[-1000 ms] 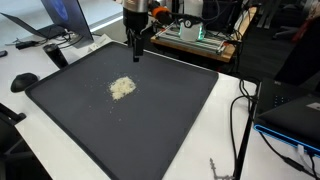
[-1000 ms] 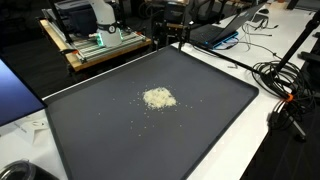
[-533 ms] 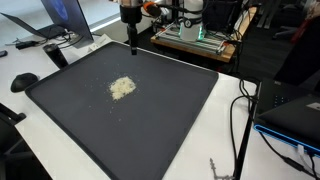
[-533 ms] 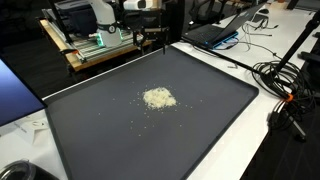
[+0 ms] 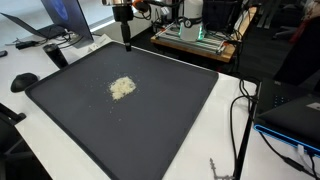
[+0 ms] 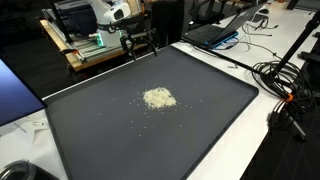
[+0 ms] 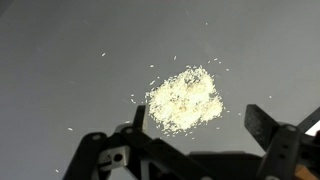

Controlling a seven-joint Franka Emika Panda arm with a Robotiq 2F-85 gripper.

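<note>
A small heap of pale grains (image 5: 122,88) (image 6: 158,97) lies near the middle of a large dark mat (image 5: 170,120) (image 6: 200,130), with stray grains scattered around it. My gripper (image 5: 127,44) (image 6: 141,52) hangs over the mat's far edge, well above the surface and apart from the heap. In the wrist view the heap of grains (image 7: 185,98) shows beyond the gripper (image 7: 200,118), whose two dark fingers stand wide apart. It is open and holds nothing.
The mat lies on a white table. A laptop (image 5: 70,20) and a mouse (image 5: 24,80) sit beside one edge. A wooden tray of electronics (image 5: 195,38) (image 6: 95,48) stands behind the arm. Cables (image 5: 245,110) (image 6: 280,75) run along another edge.
The gripper has slid sideways along the mat's far edge, staying open. The grain heap has not moved.
</note>
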